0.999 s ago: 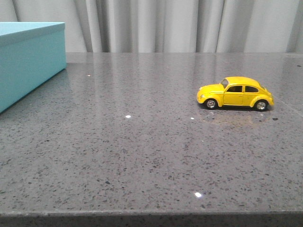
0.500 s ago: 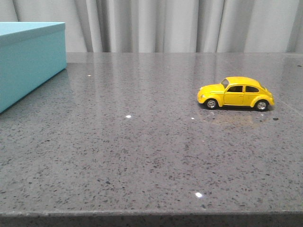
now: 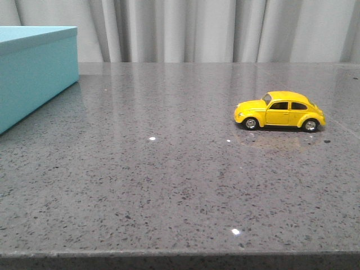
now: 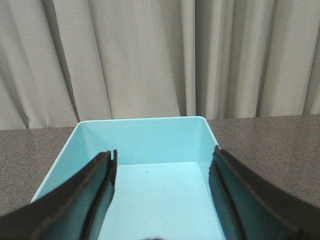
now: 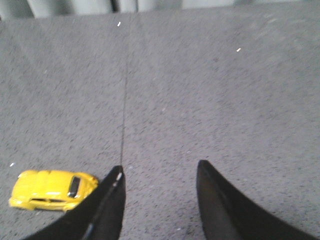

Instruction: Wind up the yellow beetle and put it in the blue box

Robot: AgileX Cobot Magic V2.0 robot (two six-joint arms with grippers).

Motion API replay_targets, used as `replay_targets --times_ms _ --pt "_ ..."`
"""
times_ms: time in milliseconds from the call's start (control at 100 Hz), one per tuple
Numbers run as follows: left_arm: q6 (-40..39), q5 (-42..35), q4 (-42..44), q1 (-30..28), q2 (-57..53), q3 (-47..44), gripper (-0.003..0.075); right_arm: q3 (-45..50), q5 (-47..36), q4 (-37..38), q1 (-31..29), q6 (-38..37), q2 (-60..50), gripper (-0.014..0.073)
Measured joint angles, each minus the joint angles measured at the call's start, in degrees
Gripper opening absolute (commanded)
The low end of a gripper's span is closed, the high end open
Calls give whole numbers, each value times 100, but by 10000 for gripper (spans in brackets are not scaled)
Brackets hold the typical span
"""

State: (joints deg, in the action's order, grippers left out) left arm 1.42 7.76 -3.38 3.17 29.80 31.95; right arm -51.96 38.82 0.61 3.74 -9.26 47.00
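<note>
The yellow beetle point(image 3: 279, 111) stands on its wheels on the grey table at the right, side-on, nose to the left. The blue box point(image 3: 34, 70) sits at the far left, partly cut off. In the left wrist view my left gripper point(image 4: 164, 159) is open and empty above the open, empty blue box point(image 4: 142, 135). In the right wrist view my right gripper point(image 5: 160, 170) is open and empty above bare tabletop, with the beetle point(image 5: 52, 190) off to one side of one finger. Neither gripper shows in the front view.
The speckled grey table point(image 3: 169, 169) has a front edge at the bottom of the front view. A grey pleated curtain point(image 3: 214, 28) hangs behind the table. A thin seam point(image 5: 124, 90) runs across the tabletop in the right wrist view.
</note>
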Motion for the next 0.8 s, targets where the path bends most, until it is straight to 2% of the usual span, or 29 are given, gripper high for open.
replay_targets --times_ms 110,250,800 --pt "0 0 0 0 0 0 410 -479 445 -61 291 0 536 498" --pt "0 0 0 0 0 0 410 -1070 991 -221 651 -31 1274 531" --pt "0 -10 0 0 22 6 410 -2753 2289 -309 1880 -1384 3806 531"
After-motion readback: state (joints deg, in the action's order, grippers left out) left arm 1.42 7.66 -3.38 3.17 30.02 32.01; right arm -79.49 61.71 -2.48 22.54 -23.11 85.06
